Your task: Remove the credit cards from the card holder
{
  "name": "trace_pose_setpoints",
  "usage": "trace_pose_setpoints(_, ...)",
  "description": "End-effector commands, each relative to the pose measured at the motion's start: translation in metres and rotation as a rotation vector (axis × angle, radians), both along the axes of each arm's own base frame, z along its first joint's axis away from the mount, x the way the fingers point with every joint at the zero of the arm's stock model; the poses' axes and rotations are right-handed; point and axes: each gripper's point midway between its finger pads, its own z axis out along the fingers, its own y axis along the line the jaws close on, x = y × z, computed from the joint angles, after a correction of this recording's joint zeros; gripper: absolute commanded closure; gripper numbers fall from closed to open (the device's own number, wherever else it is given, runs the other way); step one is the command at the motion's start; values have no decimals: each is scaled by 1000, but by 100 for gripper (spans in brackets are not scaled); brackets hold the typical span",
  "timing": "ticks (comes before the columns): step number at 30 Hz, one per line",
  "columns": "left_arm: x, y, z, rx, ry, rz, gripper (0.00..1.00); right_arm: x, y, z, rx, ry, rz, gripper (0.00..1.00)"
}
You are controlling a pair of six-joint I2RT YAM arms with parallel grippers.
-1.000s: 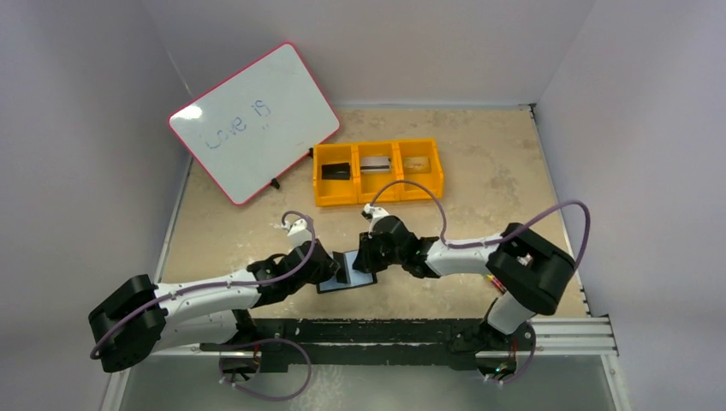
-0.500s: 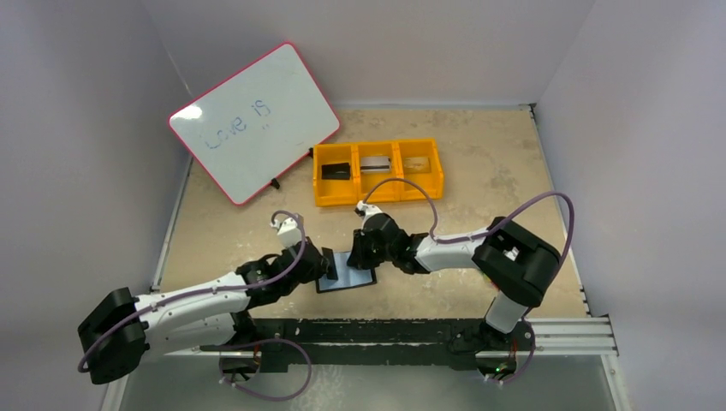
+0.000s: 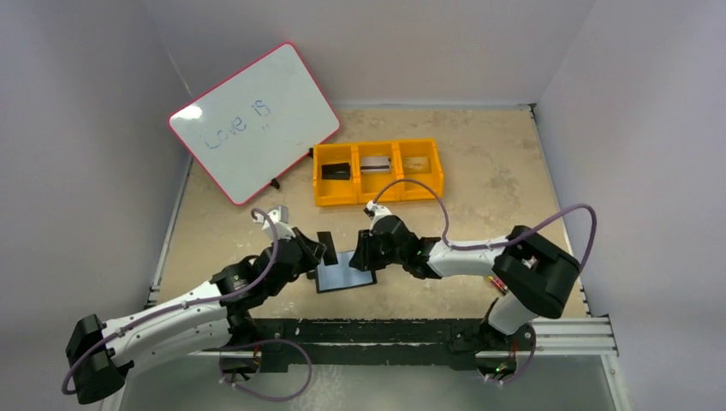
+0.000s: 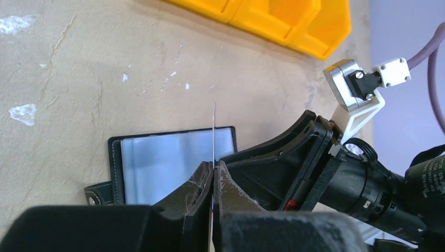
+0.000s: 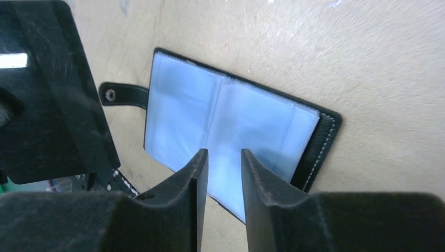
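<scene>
The black card holder [image 3: 342, 276] lies open and flat on the table, its shiny clear sleeves [image 5: 225, 123] facing up. My left gripper [image 3: 317, 251] is shut on a black credit card [image 3: 326, 241] and holds it on edge just above the holder's left side. In the left wrist view this card is a thin line [image 4: 214, 131] rising from the closed fingertips [image 4: 213, 166], with the holder [image 4: 157, 163] behind. The right gripper [image 5: 224, 155] hovers over the holder's right half, its jaws a little apart with nothing between them. The held card's flat face [image 5: 63, 105] shows at the left.
An orange three-compartment tray [image 3: 377, 195] stands behind the arms with a black card [image 3: 336, 170], a silvery one [image 3: 374, 164] and a tan one [image 3: 415, 163] in it. A pink-framed whiteboard [image 3: 252, 120] leans at the back left. The holder's snap tab [image 5: 123, 95] sticks out.
My left arm has moved up, pulling the black card out of the holder and lifting it. The right gripper's jaws have parted slightly over the holder.
</scene>
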Motion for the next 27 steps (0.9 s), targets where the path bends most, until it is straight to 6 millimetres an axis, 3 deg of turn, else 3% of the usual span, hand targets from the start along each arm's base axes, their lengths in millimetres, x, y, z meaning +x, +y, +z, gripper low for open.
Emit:
trace_pose_setpoints(1,10,2,39,-108,-99,52,100,24,-15,30,-6,-88,-155,65)
trace_pose_setpoints(5,8,5,50,-228,-149,71,100,24,-30,62,114,-144,-235,47)
trace_pose_setpoints(6,8,5,53,-261,-163,71,100,23,-33,78,176,-171,-252,45)
trace_pose_setpoints(14,4,-19,69,-382,-216,-29,100,11,-43,145,480,-318,-226,34)
trace_pose_setpoints(17,2,-31,77,-386,-230,-86,100,14,-48,147,476,-307,-195,29)
trace_pose_setpoints(21,-1,-46,85,-416,-245,-153,100,8,-51,156,646,-251,-69,29)
trace_pose_setpoints(27,-5,-56,89,-446,-254,-205,100,0,-31,164,692,-211,84,30)
